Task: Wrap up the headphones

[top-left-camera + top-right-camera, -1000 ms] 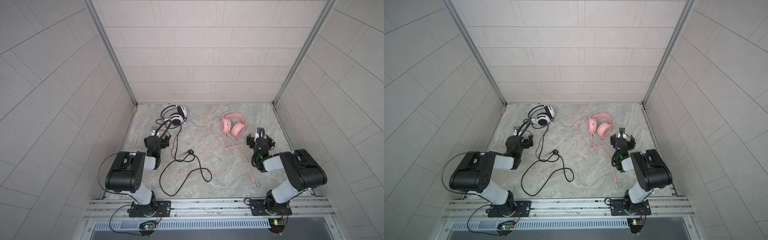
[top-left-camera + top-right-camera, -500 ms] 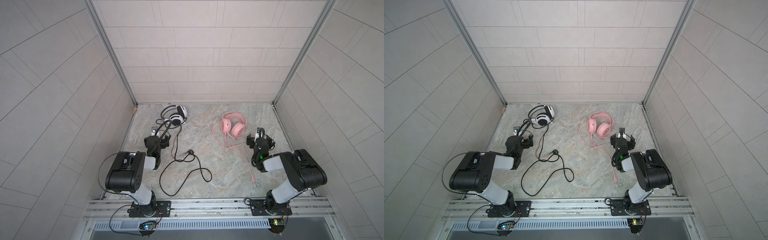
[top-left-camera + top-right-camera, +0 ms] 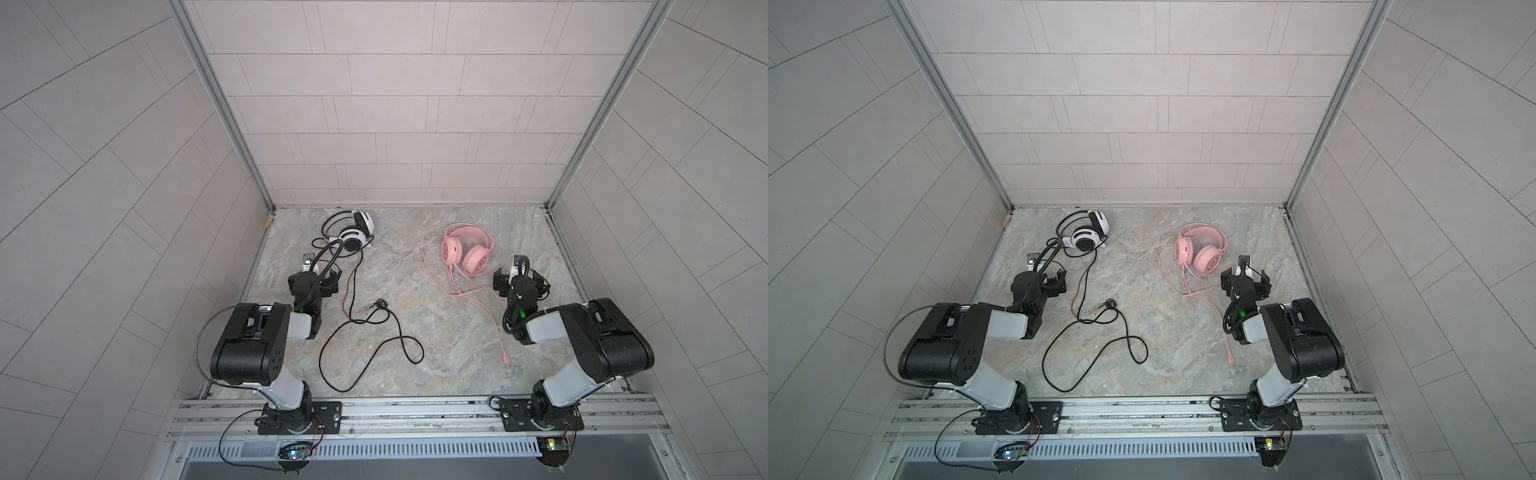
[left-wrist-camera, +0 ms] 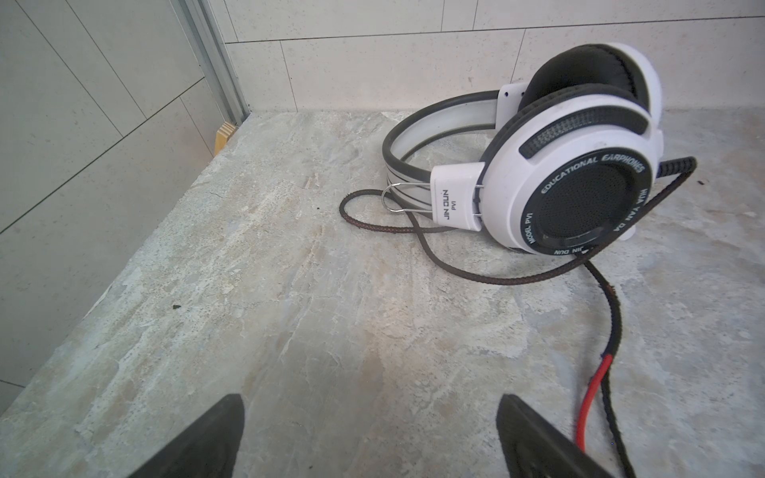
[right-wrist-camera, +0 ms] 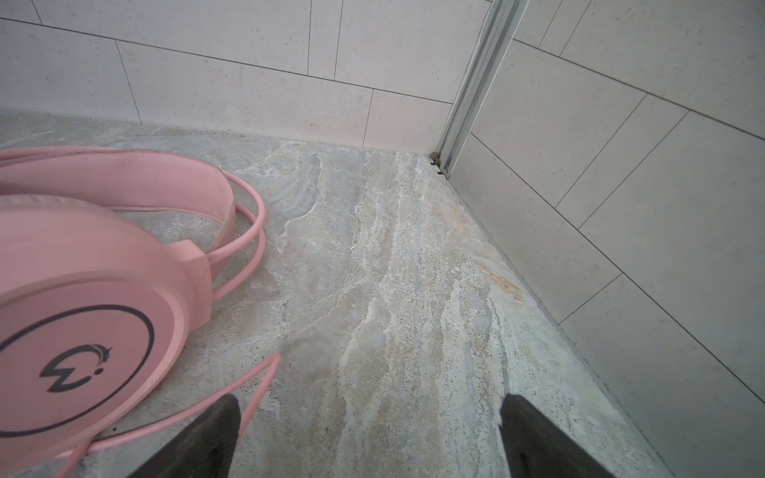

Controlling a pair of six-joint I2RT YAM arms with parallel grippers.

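- Both headsets lie on the table toward its far edge with their cables loose, so the wrapping looks barely begun.
- The white-and-black headset sits near the far left corner. The left claw stands just short of it on the near side, jaws wide apart and holding nothing (the left wrist view shows only bare table between the fingertips).
- From that claw the headset lies ahead and a little toward the table's middle, so the left arm is plainly the nearer one for it.
- Its black cable runs from the earcup toward the near edge. It passes the left claw on the side facing the table's middle, then spreads into wide loops. The plugs lie among those loops, near the left arm.
- The pink headset lies toward the far right corner. The right claw is just beside it on the right-edge side, also spread open and empty.
- The pink cable trails from far edge toward near edge, alongside the right arm. In the right wrist view it passes just beside one fingertip, and I cannot tell whether they touch.
- Judged from this, each arm has its own headset within short reach, and a grasp would need to close across the cable's far-to-near line.
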